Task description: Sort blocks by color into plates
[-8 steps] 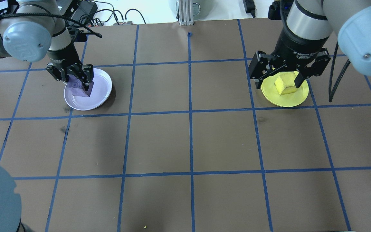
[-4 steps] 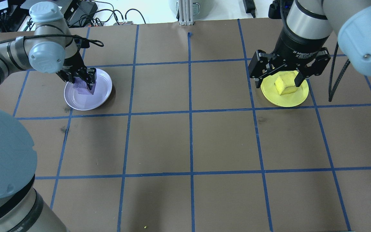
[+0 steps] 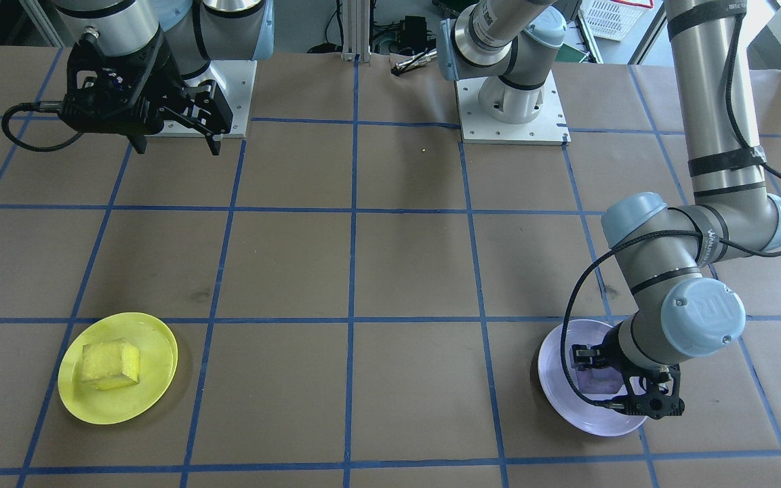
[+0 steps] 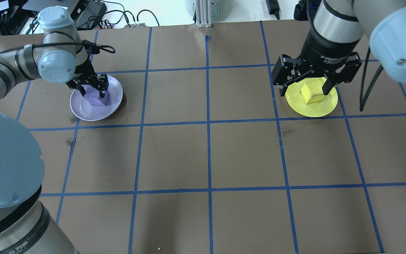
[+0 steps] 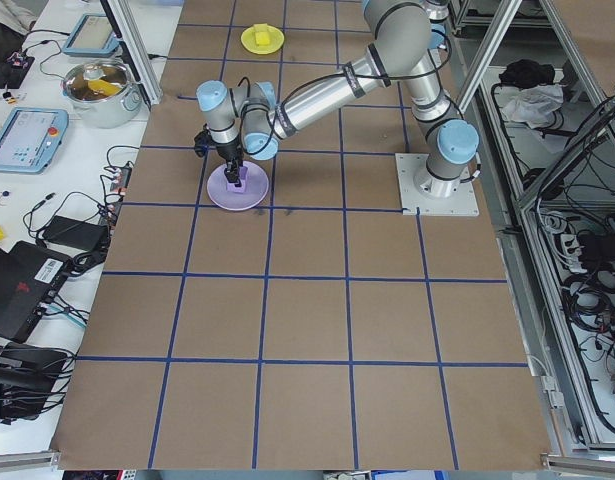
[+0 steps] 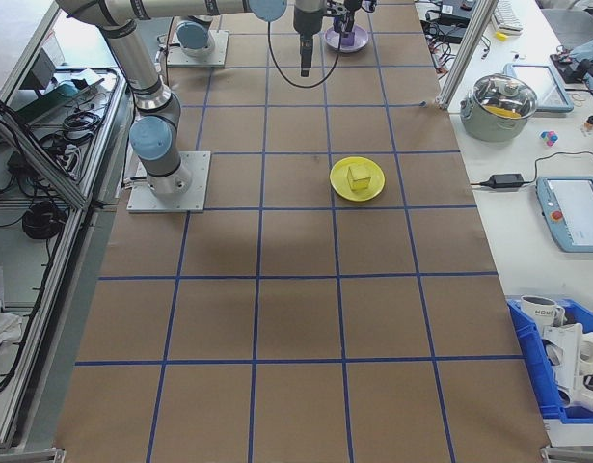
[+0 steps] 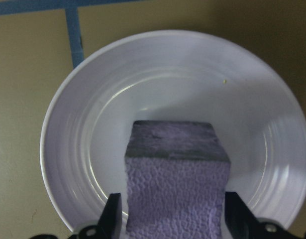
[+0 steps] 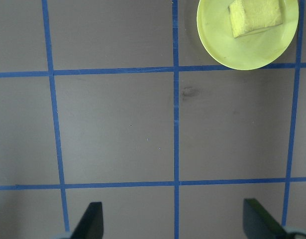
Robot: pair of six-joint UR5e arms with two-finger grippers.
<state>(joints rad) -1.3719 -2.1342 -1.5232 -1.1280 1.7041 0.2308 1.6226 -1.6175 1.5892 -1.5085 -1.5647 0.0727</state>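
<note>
Purple block point(image 7: 175, 184): between my left end effector's point(image 4: 92, 90) fingers, not clamped, down inside the lavender plate point(image 7: 68, 164).
Yellow block point(image 4: 311, 92): resting on the yellow plate point(image 4: 326, 107).
Right end effector point(image 3: 175, 139): fingers apart, raised, empty.
Next: withdraw straight up.

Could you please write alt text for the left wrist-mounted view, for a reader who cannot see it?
A purple block sits between the two fingers of the left tool, over a pale lavender-white plate. The plate rests on a brown table marked with blue tape lines.
</note>
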